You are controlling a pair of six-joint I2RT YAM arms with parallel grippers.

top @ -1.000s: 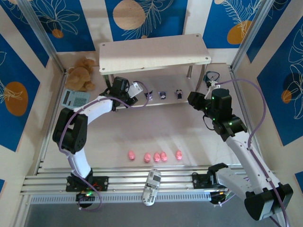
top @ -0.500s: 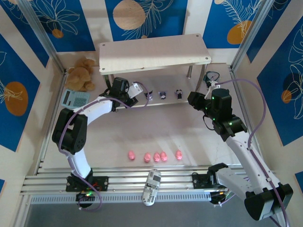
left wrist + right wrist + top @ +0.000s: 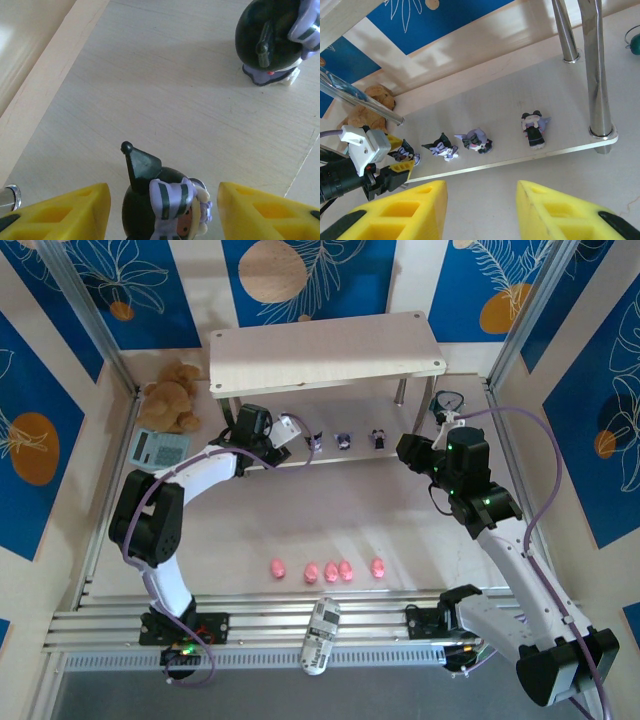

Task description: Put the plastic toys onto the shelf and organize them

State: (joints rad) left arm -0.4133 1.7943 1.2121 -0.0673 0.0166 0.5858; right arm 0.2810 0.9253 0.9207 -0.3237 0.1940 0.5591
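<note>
Plainly, the dark pointed-ear figurine [image 3: 150, 192] stands upright on the lower board [image 3: 150, 90] of the shelf [image 3: 325, 352], between the yellow fingers of the left gripper [image 3: 165, 197]. The jaws are spread with a gap on each side, so the claw is released and grips nothing. The nearest risk lies right there: the gaps are slim and the ear sticks up, so a pull-back that is not straight could catch the toy with a finger and tip it. It stands close to the board's front edge, so I judge that a tipped toy could roll off onto the table [image 3: 400, 520]. A second figurine [image 3: 272, 45] is near on the same board, and a sideways swing could knock that one too. Further out, five pink pigs [image 3: 331, 570] lie in a row on the table, not yet shelved. The middle ones sit so close together that a grasp on one may well shove or pinch its neighbour. The right gripper [image 3: 480, 192] hangs just in front of the shelf, fingers apart and empty. If both arms work the low tier at once, they could crowd each other or strike a metal leg [image 3: 597, 75] — and a jolt to the rack might topple everything standing on it.
</note>
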